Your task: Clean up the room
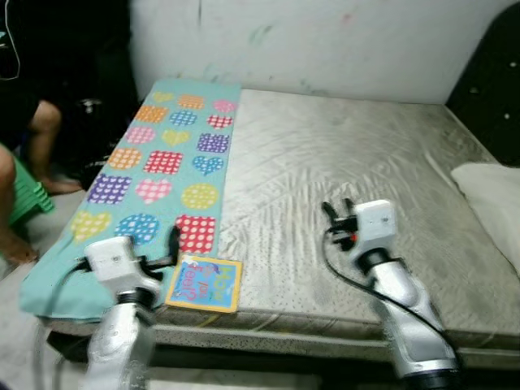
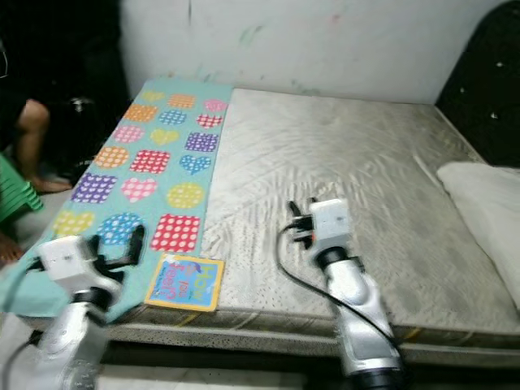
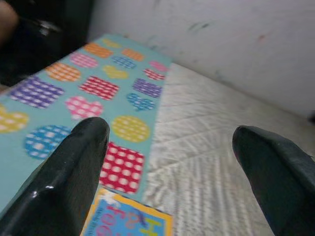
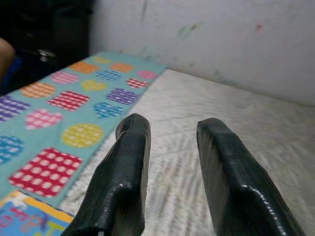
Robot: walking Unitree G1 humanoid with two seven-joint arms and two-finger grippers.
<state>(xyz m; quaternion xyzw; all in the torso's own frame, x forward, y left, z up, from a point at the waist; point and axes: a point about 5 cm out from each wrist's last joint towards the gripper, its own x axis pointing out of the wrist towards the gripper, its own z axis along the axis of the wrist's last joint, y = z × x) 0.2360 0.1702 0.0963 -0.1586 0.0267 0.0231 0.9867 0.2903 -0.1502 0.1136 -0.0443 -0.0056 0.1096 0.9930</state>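
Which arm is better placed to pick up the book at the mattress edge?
Left. The left gripper hangs right beside the book with its fingers wide open, the book just under them in its wrist view. The right gripper is over bare mattress, well off to the book's side.

1. The left arm (image 1: 122, 325) is raised at the lower left of the head views, with its silver forearm going up to a white wrist block.
2. The left gripper (image 3: 170, 172) points forward, and its two black fingers (image 3: 74, 172) are spread wide apart with nothing between them.
3. The right arm (image 1: 406, 317) rises from the lower right and bends toward the middle.
4. The right gripper (image 4: 170, 162) also points forward; its fingers (image 4: 123, 177) stand close together with a narrow gap, holding nothing.
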